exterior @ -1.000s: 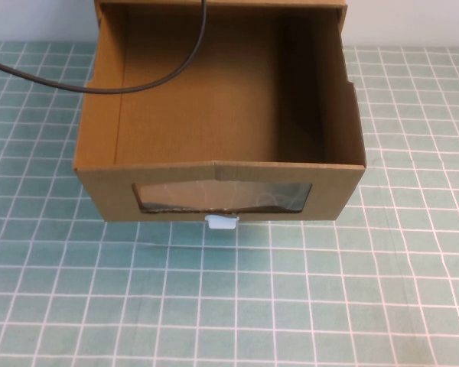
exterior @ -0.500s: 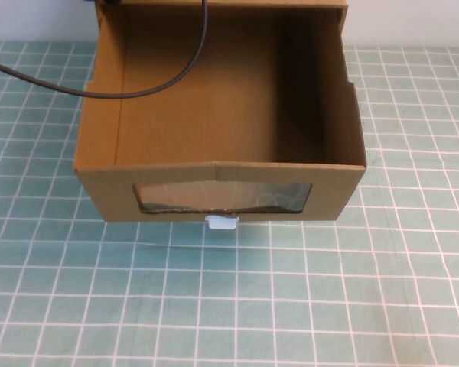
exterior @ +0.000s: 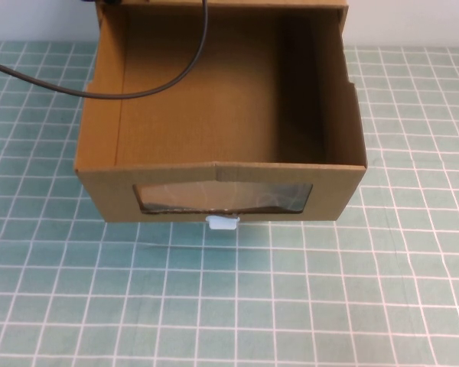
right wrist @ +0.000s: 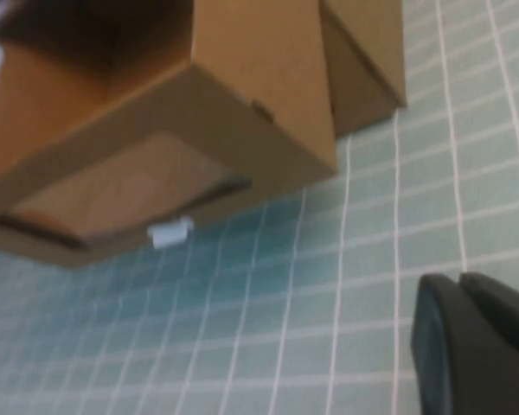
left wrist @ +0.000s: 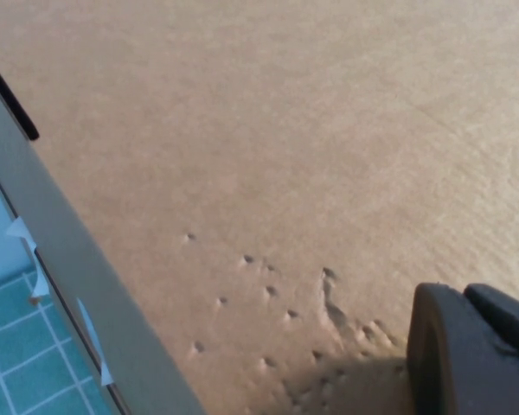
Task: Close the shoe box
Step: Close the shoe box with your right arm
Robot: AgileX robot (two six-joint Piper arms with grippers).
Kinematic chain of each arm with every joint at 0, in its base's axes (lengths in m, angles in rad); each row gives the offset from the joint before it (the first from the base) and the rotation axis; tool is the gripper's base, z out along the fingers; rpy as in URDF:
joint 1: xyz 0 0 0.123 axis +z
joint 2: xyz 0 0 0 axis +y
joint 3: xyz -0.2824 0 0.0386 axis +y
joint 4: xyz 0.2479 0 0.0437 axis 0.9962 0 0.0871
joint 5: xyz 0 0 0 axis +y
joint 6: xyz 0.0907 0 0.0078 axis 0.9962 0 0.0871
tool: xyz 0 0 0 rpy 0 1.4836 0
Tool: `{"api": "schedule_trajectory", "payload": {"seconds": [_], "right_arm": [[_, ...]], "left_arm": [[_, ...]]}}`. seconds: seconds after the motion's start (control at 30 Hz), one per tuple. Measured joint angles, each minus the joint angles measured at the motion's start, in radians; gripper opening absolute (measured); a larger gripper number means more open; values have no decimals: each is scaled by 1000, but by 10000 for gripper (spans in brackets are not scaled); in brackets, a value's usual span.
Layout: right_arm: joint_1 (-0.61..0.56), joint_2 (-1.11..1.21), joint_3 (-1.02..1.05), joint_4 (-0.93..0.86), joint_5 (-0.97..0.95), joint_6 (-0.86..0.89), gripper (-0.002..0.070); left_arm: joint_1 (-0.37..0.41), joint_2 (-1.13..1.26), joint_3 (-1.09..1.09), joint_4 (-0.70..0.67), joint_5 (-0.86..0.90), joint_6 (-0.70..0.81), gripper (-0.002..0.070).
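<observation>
The shoe box (exterior: 214, 115) is a brown cardboard drawer, pulled out toward me, open on top and empty. Its front has a clear window (exterior: 223, 197) with a small white pull tab (exterior: 222, 222) below it. The right wrist view shows the shoe box (right wrist: 242, 95) and the pull tab (right wrist: 170, 232) from the front right. My right gripper (right wrist: 458, 290) is shut and empty, low over the mat, apart from the box. My left gripper (left wrist: 463, 298) is shut and empty, close above a dented cardboard surface (left wrist: 268, 156). Neither gripper shows in the high view.
A black cable (exterior: 138, 90) hangs across the drawer's back left corner. The outer cardboard sleeve (exterior: 222, 4) stands behind the drawer. The teal grid mat (exterior: 229, 306) spreads in front and on both sides. A grey edge (left wrist: 69, 277) borders the cardboard in the left wrist view.
The box has not moved. A small dark part has come into view at the top edge, by the drawer's back left corner.
</observation>
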Motion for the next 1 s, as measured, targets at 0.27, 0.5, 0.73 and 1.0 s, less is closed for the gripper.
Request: {"api": "schedule_trajectory", "payload": {"seconds": [0.27,0.5,0.73,1.0], "right_arm": [[0,433,-371,-154,368,-126,-11],[58,736,-601,-159,411,-221,-11],[404,909,-751,-224,260,-149,-11],[630,1139,-903,-286,80,-95,-11]], "left_arm": [[0,0,-2,0,9,0,-5],[0,0,-4,0,11,0,-5],[0,0,-4,-4,12,0,-5],[0,0,-4,-6,12,-14,-5]]}}
